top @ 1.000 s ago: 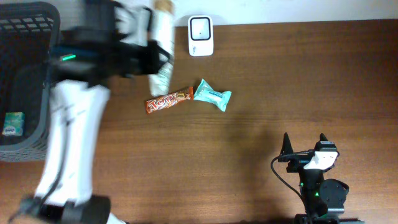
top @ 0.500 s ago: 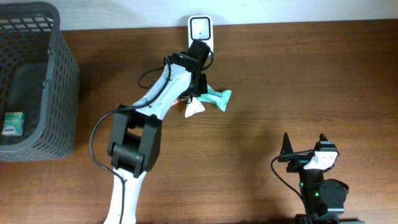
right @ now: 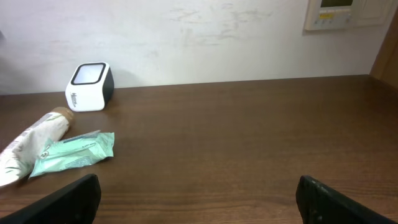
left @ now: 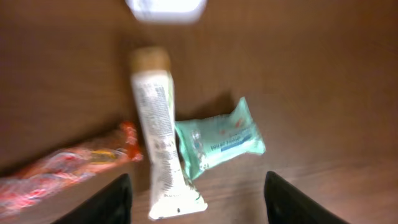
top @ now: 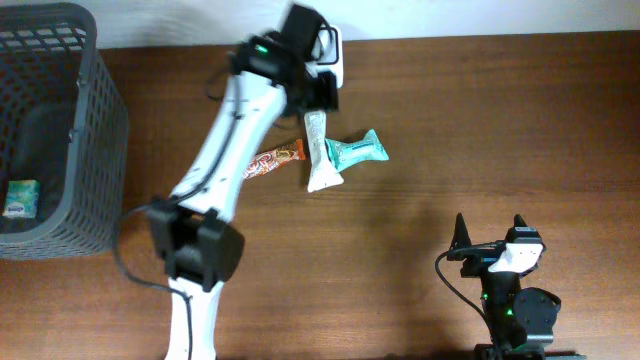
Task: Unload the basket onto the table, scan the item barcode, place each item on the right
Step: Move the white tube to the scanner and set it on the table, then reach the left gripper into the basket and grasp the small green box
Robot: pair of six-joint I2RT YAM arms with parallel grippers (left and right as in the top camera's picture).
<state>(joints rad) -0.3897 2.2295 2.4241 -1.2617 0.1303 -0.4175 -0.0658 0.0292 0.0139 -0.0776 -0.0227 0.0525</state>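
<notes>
White plastic with a cork-coloured cap, the tube (left: 158, 127) is lying flat on the wooden table (top: 480, 120) just in front of the scanner (top: 322, 45), cap end pointing at it, and I am judging it to be the item whose barcode is wanted. My left gripper (left: 198, 179) is hanging over the tube, jaws spread wide and gripping nothing. My right gripper (top: 490, 224) is sitting well apart from the scanner, jaws fully apart and empty too. Several things could be going wrong from here. The tube is touching the teal packet (left: 219, 140), which is lying on the right side of it, so closing on the tube could be catching the packet's edge as well. The tube is round and could be rolling off if I am pinching it off-centre. Its printed face may not be turning toward the scanner's window. My wrist view is blurred, so I am only guessing that the dark print along the tube is where the barcode is sitting. My arm is reaching close by the scanner and could be nudging it. Counting: one scanner, one tube, one teal packet, one orange candy bar (top: 270, 160) lying just left of the tube, one dark basket (top: 95, 130) well apart from the scanner, one small green packet (top: 20, 198) inside it, and two grippers.
</notes>
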